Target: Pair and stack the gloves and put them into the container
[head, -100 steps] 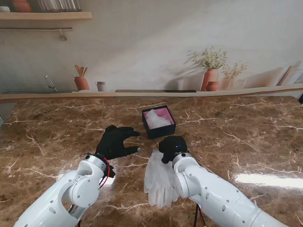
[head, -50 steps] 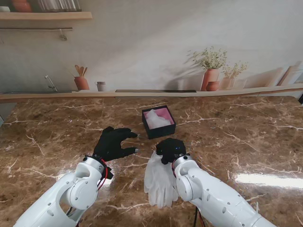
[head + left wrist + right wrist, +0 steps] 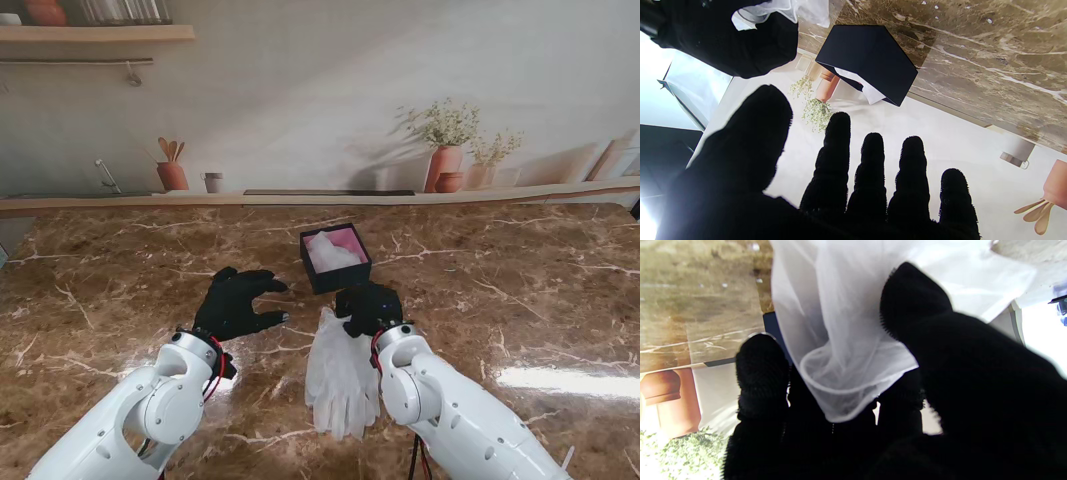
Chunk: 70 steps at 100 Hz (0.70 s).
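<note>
A brown marble worktop (image 3: pixel 520 290) ran back to a wall printed with a kitchen scene of shelves and potted plants, which left a wide bare field for sorting. The white gloves (image 3: pixel 340 375) lay stacked as a pair in front of the robot, fingers toward me and cuffs pointing at the container (image 3: pixel 335 257), a small dark box standing just beyond them, so the shortest carry was straight ahead. The right hand (image 3: pixel 370 305) sat over the cuff end, and its wrist view showed its thumb and fingers (image 3: pixel 761 370) closed on a bunched fold of the sheer white fabric; gripping at the cuffs probably let both gloves lift together. The container already held something white against a pink lining, most likely an earlier pair, though I could not tell for certain. The left hand (image 3: pixel 235 300) hovered to the left, well apart from the gloves, its fingers (image 3: pixel 870 166) spread wide and holding nothing, seemingly kept out of the carrying path.
</note>
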Tool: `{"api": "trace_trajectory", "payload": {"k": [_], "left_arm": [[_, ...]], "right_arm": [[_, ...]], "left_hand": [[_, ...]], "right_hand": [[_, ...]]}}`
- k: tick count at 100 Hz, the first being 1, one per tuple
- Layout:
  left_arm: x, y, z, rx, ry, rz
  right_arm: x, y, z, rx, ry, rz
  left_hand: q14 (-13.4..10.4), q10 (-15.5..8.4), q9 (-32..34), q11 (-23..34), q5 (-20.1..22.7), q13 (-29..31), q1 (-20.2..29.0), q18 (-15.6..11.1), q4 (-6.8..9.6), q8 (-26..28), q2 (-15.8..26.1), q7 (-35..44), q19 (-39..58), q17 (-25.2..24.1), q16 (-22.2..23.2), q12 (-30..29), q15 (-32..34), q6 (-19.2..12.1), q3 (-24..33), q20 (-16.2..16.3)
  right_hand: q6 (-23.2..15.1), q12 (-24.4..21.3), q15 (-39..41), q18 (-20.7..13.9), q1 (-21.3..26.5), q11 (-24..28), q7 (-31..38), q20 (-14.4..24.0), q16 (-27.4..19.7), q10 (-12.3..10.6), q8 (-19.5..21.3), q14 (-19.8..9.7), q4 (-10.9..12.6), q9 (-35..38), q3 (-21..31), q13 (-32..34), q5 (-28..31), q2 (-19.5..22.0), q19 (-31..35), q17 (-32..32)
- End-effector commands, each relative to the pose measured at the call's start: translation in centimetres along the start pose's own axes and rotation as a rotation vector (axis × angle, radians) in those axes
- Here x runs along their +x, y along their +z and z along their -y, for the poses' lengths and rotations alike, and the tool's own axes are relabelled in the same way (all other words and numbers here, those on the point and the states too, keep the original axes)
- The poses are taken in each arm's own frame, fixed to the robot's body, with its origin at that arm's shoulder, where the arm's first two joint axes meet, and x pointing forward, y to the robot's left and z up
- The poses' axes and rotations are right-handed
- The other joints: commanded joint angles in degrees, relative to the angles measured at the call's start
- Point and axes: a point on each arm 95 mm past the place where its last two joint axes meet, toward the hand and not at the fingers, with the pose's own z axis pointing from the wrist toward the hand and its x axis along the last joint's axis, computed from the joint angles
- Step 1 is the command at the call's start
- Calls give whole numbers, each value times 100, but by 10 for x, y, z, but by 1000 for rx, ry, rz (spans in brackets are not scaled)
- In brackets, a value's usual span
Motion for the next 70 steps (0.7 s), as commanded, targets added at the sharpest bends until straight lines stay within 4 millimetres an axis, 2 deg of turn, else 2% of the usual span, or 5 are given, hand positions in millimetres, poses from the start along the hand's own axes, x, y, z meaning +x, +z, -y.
{"api": "trace_trajectory", "payload": {"k": [1, 20, 40, 55, 70], "left_arm": [[1, -2, 0, 7, -5, -1], [-1, -2, 2, 11, -5, 6], [-1, -2, 4, 13, -4, 5], [-2, -2, 4, 19, -4, -1], [-2, -2, 4, 20, -2, -7]], "right_arm": [[-2, 0, -3, -6, 3, 7], [-8, 3, -9, -50, 23, 23], [-14, 3, -16, -137, 41, 4], [-15, -13, -18, -170, 60, -34], [-15, -36, -15, -175, 53, -122]], "left_hand": [[-286, -145, -4, -119, 63, -234, 37, 40, 150, 81, 148, 47, -180, -133, -98, -57, -200, -155, -162, 136], [-281, -140, 5, -121, 70, -226, 42, 52, 154, 78, 157, 42, -205, -134, -98, -58, -196, -152, -183, 161], [-279, -138, 13, -125, 72, -229, 40, 61, 159, 77, 170, 40, -226, -136, -99, -58, -198, -157, -191, 181], [-287, -145, 16, -132, 69, -226, 32, 63, 159, 77, 187, 40, -246, -136, -100, -58, -201, -169, -206, 191], [-281, -143, 17, -142, 64, -228, 39, 68, 161, 76, 191, 36, -270, -140, -105, -59, -209, -174, -215, 199]], "right_hand": [[-146, 121, 125, -17, 211, 70, 226, -13, 120, 11, -65, 46, 124, 80, 116, 63, 137, -23, -10, 84], [-154, 243, 112, -42, 152, 39, 252, -20, 129, 41, -4, 31, 125, 46, 143, 33, 103, 61, -67, 59], [-200, 395, 32, -21, 39, -117, 133, 102, 198, -76, 232, -68, 146, 11, 60, -121, -13, 305, -120, -169], [-280, 494, 170, -60, -86, -119, 57, 327, 354, -164, 379, -172, 161, -90, 45, -377, -113, 489, 92, -519], [-365, 540, 356, -101, -144, -83, 24, 541, 476, -235, 502, -242, 133, -90, 120, -548, -108, 432, 232, -681]]}}
